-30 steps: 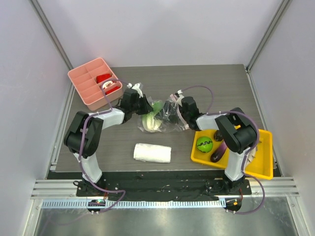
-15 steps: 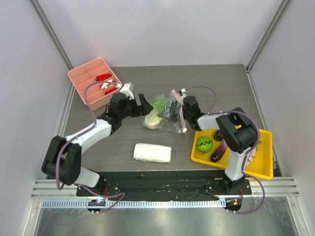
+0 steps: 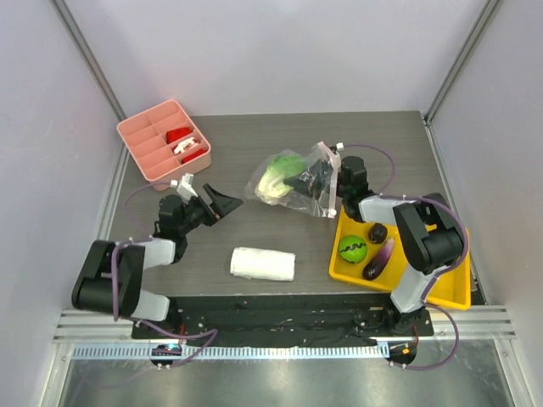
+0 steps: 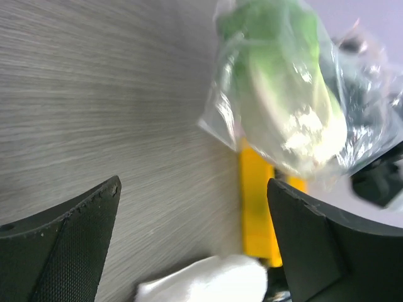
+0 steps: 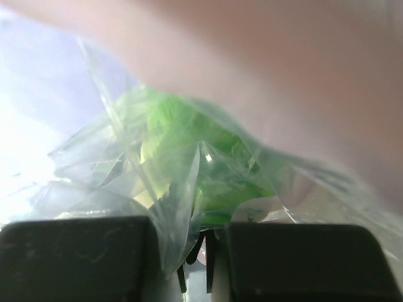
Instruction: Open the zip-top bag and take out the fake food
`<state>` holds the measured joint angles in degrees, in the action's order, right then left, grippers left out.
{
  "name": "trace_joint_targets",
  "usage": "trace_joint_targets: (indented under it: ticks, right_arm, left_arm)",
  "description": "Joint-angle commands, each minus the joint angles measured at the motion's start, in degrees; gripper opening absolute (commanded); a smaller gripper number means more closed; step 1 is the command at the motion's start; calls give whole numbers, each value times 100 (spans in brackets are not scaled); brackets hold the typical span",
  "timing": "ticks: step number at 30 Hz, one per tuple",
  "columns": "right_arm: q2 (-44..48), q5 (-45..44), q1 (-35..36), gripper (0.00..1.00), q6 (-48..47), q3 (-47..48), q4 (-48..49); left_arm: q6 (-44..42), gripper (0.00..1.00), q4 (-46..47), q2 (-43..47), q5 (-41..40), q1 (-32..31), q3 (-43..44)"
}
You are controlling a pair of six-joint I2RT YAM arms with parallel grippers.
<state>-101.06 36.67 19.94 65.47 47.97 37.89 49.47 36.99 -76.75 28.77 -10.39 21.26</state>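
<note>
The zip-top bag hangs tilted above the table's middle, its pink zip strip toward the right. My right gripper reaches in past that strip and is shut deep in the bag; in the right wrist view the bag is pinched between the two black fingers. Inside it is the pale green cabbage. My left gripper stands open and empty low over the table, left of the bag and apart from it; in its own view the bag is ahead and above. The striped green ball and purple eggplant lie in the yellow tray.
A pink divided box with red-white items stands at the back left. A white folded towel lies near the front edge, between the arms. A small dark item also sits in the yellow tray.
My left gripper opened, let go of the bag and drew back to the left. My right gripper shut on the bag and carried it up and to the right.
</note>
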Motion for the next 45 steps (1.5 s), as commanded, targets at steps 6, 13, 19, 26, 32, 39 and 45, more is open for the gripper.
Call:
trace_joint_targets:
  ticks: [6,13,19,26,32,39,45]
  right_arm:
    - [806,737,-34,1,625,-156,720]
    - [833,789,36,1,721,-156,852]
    - [807,798,106,2,1002,-138,1211]
    - [894,833,141,1,1091,-173,1239]
    - [1807,124,133,1,-1310,54,-2056]
    - [2696,-890,124,1,-2531,91,-4044]
    - [2855,-686,62,1,-1784,28,-3085]
  left_arm:
    - [2999,100,5160,-1748,1035,266,-77]
    - [3024,100,5160,-1606,1077,73,282]
    - [3077,87,5160,-1764,1095,-340,660]
    - [3042,0,5169,-1896,902,-306,722]
    - [2437,0,4075,-1756,858,133,722]
    - [767,0,1645,-1027,6,143,871]
    - [1625,38,3165,-1387,1375,-103,935]
